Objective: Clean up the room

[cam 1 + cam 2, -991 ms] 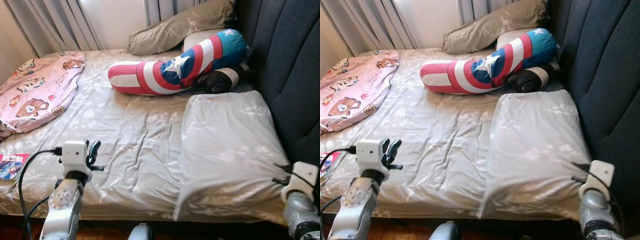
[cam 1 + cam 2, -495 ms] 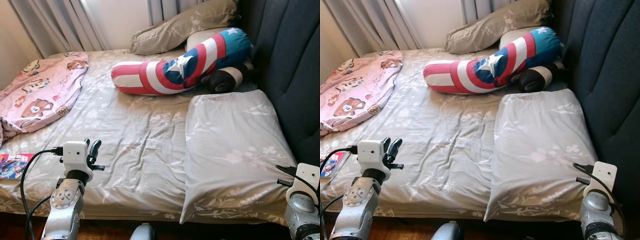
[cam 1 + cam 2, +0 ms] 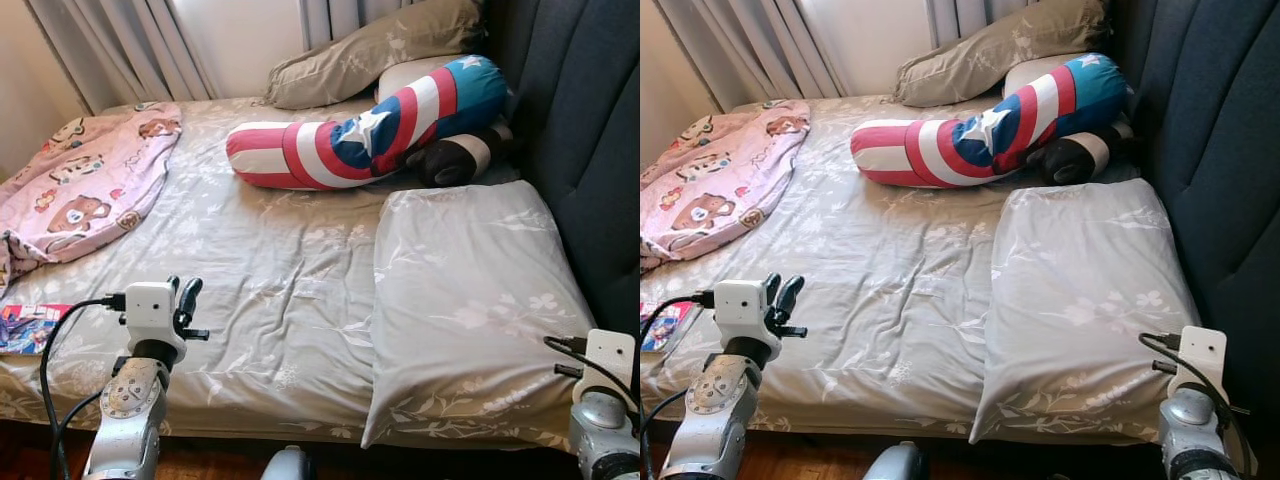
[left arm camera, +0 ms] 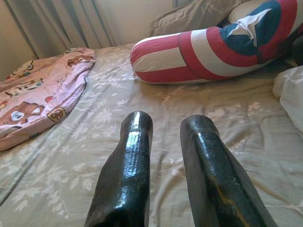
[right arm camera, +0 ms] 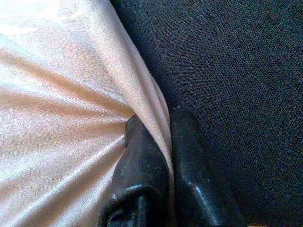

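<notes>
A grey floral pillow (image 3: 470,300) lies flat on the bed's right side against the dark headboard (image 3: 590,120). My right gripper (image 5: 163,123) is shut on the pillow's (image 5: 61,94) fabric edge, close to the headboard (image 5: 227,61); its wrist (image 3: 603,365) is at the pillow's near right corner. My left gripper (image 3: 184,302) hovers over the bed's front left part, its fingers (image 4: 135,137) open and holding nothing. A red, white and blue star bolster (image 3: 360,130) lies across the far end. A pink cartoon blanket (image 3: 80,190) is bunched at the left.
An olive pillow (image 3: 370,50) and a brown-and-cream cushion (image 3: 460,160) rest by the headboard. A colourful magazine (image 3: 25,325) lies at the bed's front left edge. Curtains (image 3: 130,50) hang behind the bed. The grey sheet (image 3: 270,260) is wrinkled in the middle.
The whole view has shifted slightly. The pillow's near right corner, pulled taut toward my right wrist a second ago, now lies flatter. The left arm is unchanged.
</notes>
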Tool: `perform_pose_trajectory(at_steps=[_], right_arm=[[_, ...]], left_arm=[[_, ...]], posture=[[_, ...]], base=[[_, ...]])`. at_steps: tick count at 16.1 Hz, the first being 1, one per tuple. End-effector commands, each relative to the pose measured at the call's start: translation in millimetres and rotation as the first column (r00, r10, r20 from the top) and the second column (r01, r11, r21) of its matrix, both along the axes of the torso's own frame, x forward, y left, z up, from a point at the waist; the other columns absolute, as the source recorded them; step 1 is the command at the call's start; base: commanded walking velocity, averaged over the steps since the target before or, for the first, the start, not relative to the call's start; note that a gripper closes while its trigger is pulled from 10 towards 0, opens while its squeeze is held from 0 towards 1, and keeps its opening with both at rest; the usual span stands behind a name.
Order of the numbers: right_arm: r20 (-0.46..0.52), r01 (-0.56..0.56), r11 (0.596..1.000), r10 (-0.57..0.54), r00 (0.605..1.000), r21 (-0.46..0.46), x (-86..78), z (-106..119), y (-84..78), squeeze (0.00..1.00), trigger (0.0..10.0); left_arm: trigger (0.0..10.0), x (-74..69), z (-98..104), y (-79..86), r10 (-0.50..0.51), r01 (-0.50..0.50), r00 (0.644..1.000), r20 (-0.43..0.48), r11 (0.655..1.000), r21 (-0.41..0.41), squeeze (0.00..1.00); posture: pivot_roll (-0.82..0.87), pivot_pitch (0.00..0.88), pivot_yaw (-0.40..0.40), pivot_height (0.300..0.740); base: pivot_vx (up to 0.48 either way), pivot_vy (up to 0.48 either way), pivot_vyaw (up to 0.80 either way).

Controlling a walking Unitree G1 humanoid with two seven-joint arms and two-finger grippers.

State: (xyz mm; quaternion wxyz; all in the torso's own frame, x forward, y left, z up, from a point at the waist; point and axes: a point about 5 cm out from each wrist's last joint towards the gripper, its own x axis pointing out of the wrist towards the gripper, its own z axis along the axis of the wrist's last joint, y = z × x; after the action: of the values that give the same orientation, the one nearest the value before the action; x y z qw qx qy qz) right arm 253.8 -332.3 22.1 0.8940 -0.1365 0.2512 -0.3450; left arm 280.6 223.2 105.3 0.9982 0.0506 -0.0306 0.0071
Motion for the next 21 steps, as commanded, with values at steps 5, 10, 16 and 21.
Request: perform_pose_trajectory(at_steps=[5,10,16,21], right_arm=[[0.059,0.017,0.985,-0.007,0.998,-0.171,1.8,19,-14.2,1.0,10.0],[0.204,-0.109,0.981,0.141,0.969,-0.157,23.7,34,6.3,0.59,10.0],[0.25,-0.377,0.888,0.315,0.916,0.263,27.6,-12,81.7,0.0,10.0],[0.118,-0.37,0.845,0.353,0.928,0.386,2.8,-45,99.8,0.0,10.0]], left_arm=[[10.0,-2.0,-7,-0.6,-0.008,0.008,1.0,-0.022,1.0,0.017,0.0],[10.0,-2.4,-13,-3.1,0.001,-0.001,1.0,-0.03,1.0,-0.006,0.0],[10.0,-9.3,-66,3.3,0.067,-0.097,0.974,-0.217,0.987,-0.131,0.0],[10.0,-25.4,-112,4.1,0.085,-0.176,0.899,-0.429,0.969,-0.176,0.0]], posture=[[0.05,0.0,0.091,0.658],[0.03,0.0,0.072,0.658],[0.01,0.0,0.05,0.687],[0.01,0.0,0.025,0.737]], base=[[0.0,0.0,0.0],[0.0,0.0,0.0],[0.0,0.0,0.0],[0.0,0.0,0.0]])
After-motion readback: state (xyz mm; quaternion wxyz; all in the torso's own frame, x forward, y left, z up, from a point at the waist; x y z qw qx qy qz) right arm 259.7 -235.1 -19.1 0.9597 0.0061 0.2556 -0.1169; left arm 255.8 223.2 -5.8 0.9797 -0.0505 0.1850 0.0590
